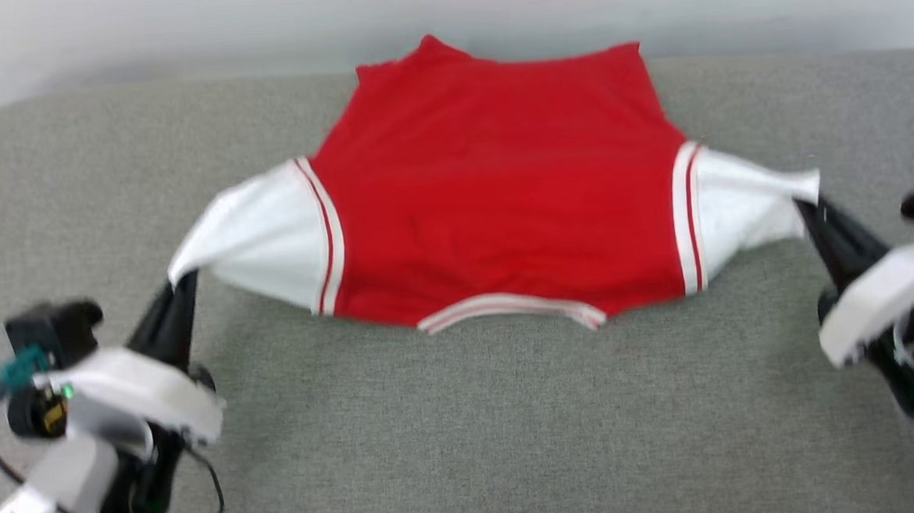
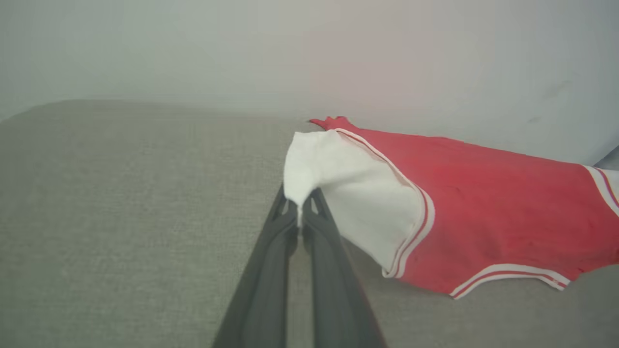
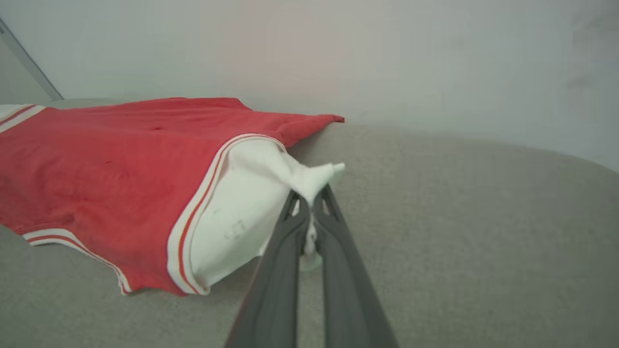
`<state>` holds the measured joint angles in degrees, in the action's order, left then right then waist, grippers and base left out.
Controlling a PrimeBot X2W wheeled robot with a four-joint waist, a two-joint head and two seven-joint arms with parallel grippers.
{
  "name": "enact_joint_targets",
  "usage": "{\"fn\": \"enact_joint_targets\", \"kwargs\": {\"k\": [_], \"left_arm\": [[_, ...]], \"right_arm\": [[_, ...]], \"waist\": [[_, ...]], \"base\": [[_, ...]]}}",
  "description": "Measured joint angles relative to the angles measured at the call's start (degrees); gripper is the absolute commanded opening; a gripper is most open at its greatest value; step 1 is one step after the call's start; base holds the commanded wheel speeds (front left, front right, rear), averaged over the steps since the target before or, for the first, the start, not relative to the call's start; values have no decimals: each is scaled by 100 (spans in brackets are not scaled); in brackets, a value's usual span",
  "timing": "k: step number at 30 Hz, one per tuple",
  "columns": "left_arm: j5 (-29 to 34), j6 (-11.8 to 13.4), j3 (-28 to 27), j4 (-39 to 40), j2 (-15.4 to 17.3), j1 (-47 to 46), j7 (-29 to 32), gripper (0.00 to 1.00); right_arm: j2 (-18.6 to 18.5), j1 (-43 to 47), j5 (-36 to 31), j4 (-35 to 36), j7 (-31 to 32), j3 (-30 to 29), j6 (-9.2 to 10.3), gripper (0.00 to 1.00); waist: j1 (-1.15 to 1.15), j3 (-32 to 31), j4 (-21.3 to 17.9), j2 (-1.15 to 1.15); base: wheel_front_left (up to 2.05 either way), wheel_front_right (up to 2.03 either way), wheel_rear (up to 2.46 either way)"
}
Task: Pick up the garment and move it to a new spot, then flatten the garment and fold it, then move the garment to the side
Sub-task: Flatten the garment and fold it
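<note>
Left gripper [image 1: 180,280] and right gripper [image 1: 803,207] are each clamped on the garment [image 1: 501,207] by its white sleeves [image 1: 260,235], stretching it flat; folding and moving aside apparently remain.

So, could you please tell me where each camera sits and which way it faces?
Head view: on the head, looking forward and down at the garment on the grey surface; left pincer and right pincer shut on it.
Left wrist view: on the left wrist, looking along its fingers toward the wall.
Right wrist view: on the right wrist, along its fingers.
Shared by both wrist views: garment, wall.
</note>
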<state>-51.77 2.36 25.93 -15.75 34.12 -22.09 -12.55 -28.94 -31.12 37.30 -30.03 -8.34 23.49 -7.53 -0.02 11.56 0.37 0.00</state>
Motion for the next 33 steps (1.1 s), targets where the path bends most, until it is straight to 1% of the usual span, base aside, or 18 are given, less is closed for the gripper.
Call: {"fn": "enact_joint_targets", "kwargs": {"k": [2,7,13,20,25,31,32,33], "left_arm": [[-99,143,-12,230,36,454,-1,0],[-327,410,-32,628,107,1441,-8,0],[-522,632,-73,909,153,2297,-35,0],[-717,791,-80,1055,170,3127,-75,0],[-782,849,-90,1109,131,3422,-102,0],[-769,848,-59,1131,56,3471,-125,0],[-731,848,-45,1131,54,3463,-126,0],[-704,848,-26,1133,52,3444,-126,0]], "right_arm": [[2,470,-1,143,67,-183,0,0],[34,1564,-67,530,308,-643,0,0],[248,2748,-289,1059,651,-1150,-1,0],[525,3889,-567,1637,1098,-1758,-1,0],[641,4553,-659,1873,1381,-2069,-1,0],[864,4851,-658,2157,1595,-2304,-1,0],[906,4849,-666,2206,1602,-2335,-1,6],[912,4838,-688,2273,1656,-2337,-1,41]], "waist": [[0,-129,0,0],[0,-390,26,0],[0,-665,78,0],[0,-867,106,0],[1,-900,165,0],[2,-902,207,0],[2,-906,210,0],[2,-910,213,0]], "base": [[0,0,0],[0,0,0],[0,0,0],[0,0,0],[0,0,0],[0,0,0],[0,0,0],[0,0,0]]}}
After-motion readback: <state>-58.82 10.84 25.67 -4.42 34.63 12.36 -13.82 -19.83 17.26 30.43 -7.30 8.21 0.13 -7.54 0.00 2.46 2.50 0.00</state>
